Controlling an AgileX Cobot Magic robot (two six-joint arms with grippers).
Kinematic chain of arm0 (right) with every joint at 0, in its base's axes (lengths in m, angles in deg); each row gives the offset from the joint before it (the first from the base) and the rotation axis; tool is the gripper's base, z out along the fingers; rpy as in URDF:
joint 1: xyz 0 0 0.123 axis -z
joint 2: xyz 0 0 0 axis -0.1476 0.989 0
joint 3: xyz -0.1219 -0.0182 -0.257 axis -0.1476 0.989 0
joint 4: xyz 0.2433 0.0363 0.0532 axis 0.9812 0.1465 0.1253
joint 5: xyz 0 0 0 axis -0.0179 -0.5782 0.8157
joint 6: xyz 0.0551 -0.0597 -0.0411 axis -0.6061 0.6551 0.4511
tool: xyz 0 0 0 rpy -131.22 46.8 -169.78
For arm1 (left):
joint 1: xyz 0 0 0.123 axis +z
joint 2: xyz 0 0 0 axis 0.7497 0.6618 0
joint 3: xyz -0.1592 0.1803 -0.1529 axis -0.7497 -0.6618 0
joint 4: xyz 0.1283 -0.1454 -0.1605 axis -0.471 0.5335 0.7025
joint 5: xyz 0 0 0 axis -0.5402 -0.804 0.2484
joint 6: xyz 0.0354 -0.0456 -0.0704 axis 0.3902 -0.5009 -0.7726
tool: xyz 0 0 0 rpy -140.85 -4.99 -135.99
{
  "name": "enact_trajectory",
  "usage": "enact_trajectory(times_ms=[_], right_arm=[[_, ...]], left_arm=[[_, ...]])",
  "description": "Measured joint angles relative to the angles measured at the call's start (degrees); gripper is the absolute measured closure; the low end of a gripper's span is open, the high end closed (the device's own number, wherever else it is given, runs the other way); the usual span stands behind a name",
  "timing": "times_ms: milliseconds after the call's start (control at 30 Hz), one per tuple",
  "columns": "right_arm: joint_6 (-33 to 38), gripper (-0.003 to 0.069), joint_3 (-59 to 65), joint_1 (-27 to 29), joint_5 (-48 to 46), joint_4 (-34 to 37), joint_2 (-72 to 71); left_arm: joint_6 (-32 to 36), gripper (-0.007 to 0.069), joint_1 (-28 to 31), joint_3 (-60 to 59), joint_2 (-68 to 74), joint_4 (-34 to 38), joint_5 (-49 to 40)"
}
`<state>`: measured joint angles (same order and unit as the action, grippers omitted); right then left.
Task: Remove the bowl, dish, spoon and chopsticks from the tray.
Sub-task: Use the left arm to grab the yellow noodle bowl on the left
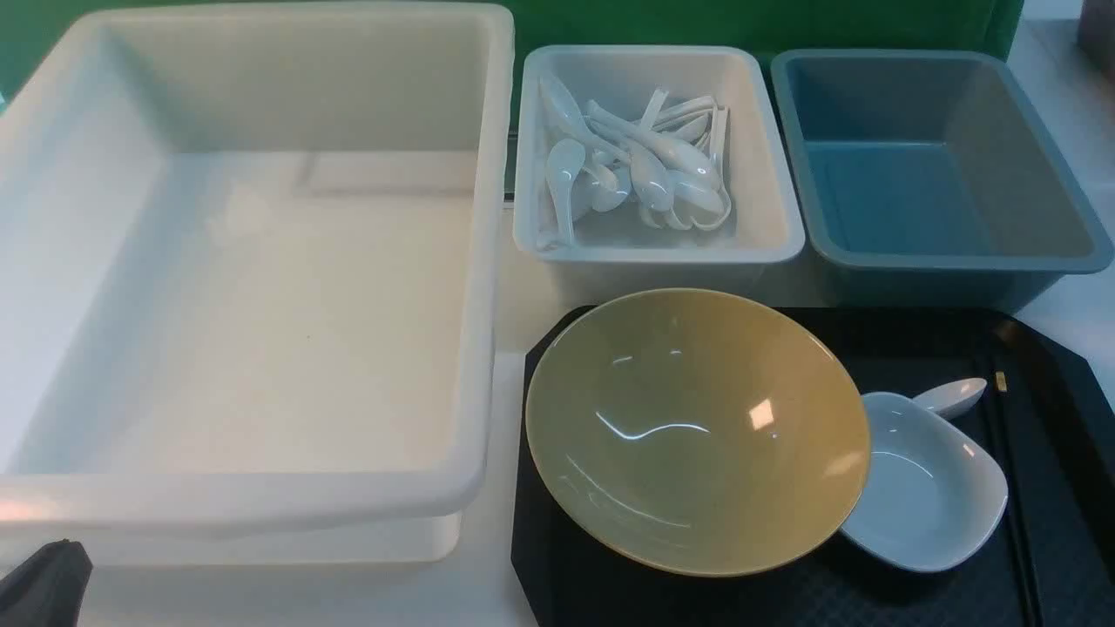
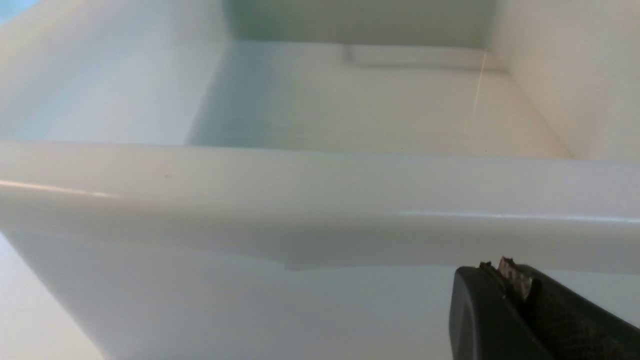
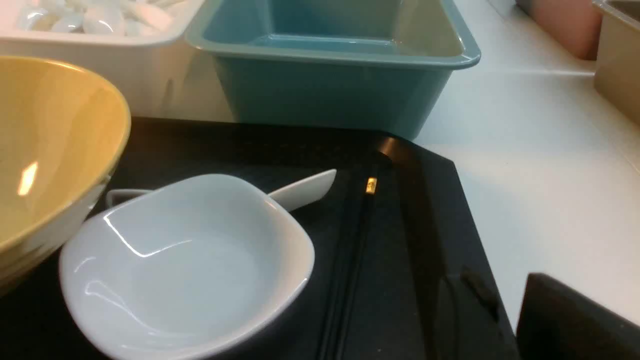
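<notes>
White table [image 1: 483, 601], glossy mustard-yellow bowl [image 1: 697, 431]

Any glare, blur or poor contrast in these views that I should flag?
Front view: sharp; glare streaks on the bowl, black chopsticks barely separate from the black tray. Left wrist view: soft, low-contrast, filled by the large white tub. Right wrist view: bright highlights on the dish, chopsticks likewise hard to see.

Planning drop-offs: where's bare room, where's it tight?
Free: floors of the large white tub and the blue-grey tub; table right of the tray. Crowded: that tray, with bowl, dish, spoon and chopsticks packed together; small white tub heaped with spoons.
</notes>
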<state>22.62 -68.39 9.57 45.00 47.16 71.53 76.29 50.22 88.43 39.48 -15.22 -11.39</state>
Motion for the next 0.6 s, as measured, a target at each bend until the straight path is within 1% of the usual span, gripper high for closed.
enact_trajectory(times_ms=[600], right_arm=[[0.00, 0.0435, 0.00, 0.00, 0.00, 0.00, 0.00]], left_arm=[[0.00, 0.0640, 0.00, 0.00, 0.00, 0.00, 0.00]])
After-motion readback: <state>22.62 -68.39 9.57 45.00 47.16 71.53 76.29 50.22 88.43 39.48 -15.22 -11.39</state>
